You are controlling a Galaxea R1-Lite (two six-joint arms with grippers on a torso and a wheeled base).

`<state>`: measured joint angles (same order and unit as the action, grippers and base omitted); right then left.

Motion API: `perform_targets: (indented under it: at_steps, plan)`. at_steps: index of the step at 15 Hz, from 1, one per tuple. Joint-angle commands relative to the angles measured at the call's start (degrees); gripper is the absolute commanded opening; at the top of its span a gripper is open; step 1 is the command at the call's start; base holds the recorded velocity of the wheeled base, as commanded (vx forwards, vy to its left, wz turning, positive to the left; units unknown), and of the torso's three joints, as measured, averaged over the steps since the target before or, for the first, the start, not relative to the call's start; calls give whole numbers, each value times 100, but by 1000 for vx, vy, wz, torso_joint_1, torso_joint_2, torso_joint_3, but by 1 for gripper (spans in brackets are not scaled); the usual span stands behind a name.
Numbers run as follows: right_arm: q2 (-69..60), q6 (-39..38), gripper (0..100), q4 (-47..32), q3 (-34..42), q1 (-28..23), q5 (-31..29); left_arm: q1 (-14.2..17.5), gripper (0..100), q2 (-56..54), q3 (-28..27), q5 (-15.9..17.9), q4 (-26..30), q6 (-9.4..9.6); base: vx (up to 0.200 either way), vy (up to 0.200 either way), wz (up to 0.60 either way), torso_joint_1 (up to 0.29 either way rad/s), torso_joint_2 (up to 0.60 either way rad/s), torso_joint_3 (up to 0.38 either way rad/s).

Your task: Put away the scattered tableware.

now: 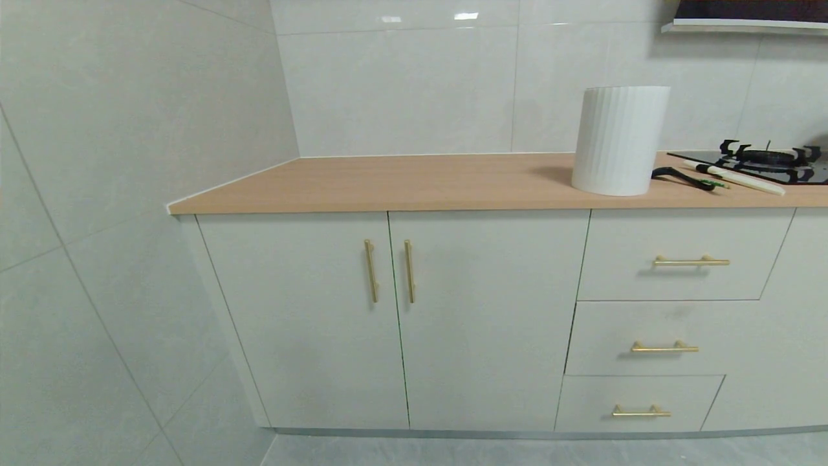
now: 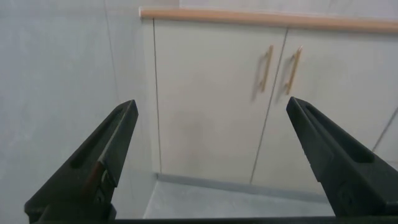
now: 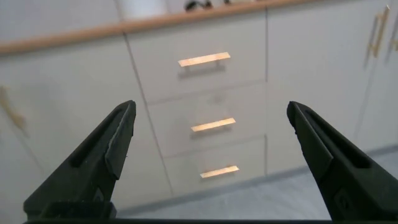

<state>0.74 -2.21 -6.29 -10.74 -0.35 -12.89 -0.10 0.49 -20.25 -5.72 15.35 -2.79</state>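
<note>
The scattered tableware is two long pieces on the wooden worktop (image 1: 420, 181), far to the robot's right. One is a black-handled piece (image 1: 682, 176) whose near end lies just beside the foot of the tall white ribbed holder (image 1: 620, 139). The other is a pale-handled piece (image 1: 737, 178) a little further right, by the edge of the gas stove (image 1: 770, 158). Both lie flat, and their long axes run roughly along the worktop's front edge, slanting slightly towards it as they go right. What kind of utensil each one is cannot be told from here.

The right pincer (image 3: 210, 106) is spread wide and holds nothing. It faces the stack of three drawers (image 1: 691, 261) directly under those pieces. The holder (image 3: 143, 7) and a dark bit of utensil (image 3: 199, 5) sit higher than the pincer, past its tips, so the tableware lies above and ahead of it, well apart.

The left pincer (image 2: 211, 104) is also wide open and empty. It faces the pair of cupboard doors (image 1: 388, 272) further left, well off to the side of the pieces.

Judging from this, the right arm is the nearer one. It would need to rise above worktop level and close across the short width of a handle, not along its length
</note>
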Motion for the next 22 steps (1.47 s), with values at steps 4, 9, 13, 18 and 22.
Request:
perform_targets:
  at_steps: [4, 9, 13, 18, 22]
  plan:
    - [-66, 572, 100, 937, 1074, -17, 867, 19, 100, -49, 2025, 677, -2255, 473, 0, 0, 0, 0, 0, 0]
    - [-57, 546, 100, 524, 1056, -17, 1473, 19, 100, -49, 2016, 1117, -1798, 420, 0, 0, 0, 0, 0, 0]
    - [-57, 379, 100, 629, 1074, -17, 1473, 19, 100, -49, 2016, 528, -1491, 560, 0, 0, 0, 0, 0, 0]
    - [-57, 326, 100, 629, 1074, -17, 1491, 19, 100, -49, 2016, 598, -1526, 481, 0, 0, 0, 0, 0, 0]
    - [-57, 221, 100, 629, 1074, -17, 1491, 19, 100, -49, 2016, 598, -1526, 288, 0, 0, 0, 0, 0, 0]
